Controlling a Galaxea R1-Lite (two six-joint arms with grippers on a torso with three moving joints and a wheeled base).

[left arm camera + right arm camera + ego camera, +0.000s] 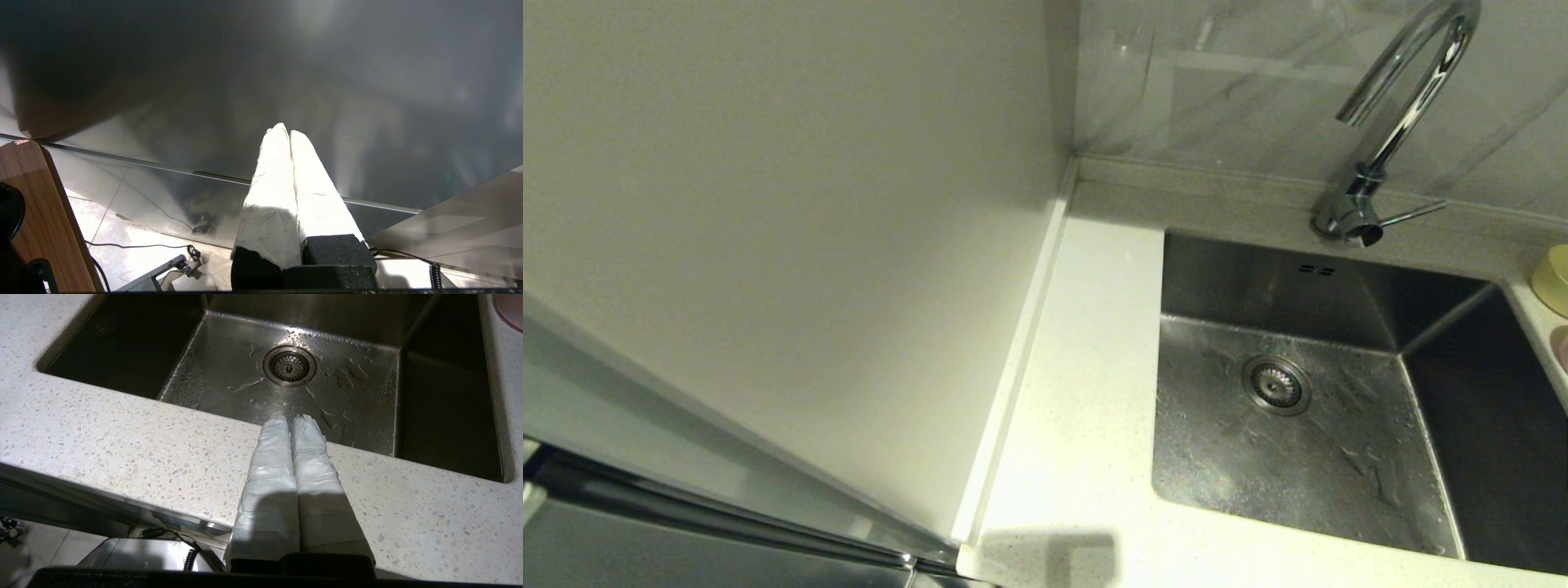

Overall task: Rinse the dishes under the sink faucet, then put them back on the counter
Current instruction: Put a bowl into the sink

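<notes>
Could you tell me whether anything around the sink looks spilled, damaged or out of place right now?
Nothing looks damaged or askew. The sink floor is wet with droplets and streaks around the drain strainer, and no bowl is inside. The yellow bowl and pink bowl sit on the counter at the head view's right edge.

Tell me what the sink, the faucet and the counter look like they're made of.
Sink: likely brushed stainless steel, dull grey sheen with water beading on it. Faucet: shiny metal, probably chromed, giving mirror-like reflections. Counter: white stone or composite, finely speckled, with a smooth polished look.
</notes>
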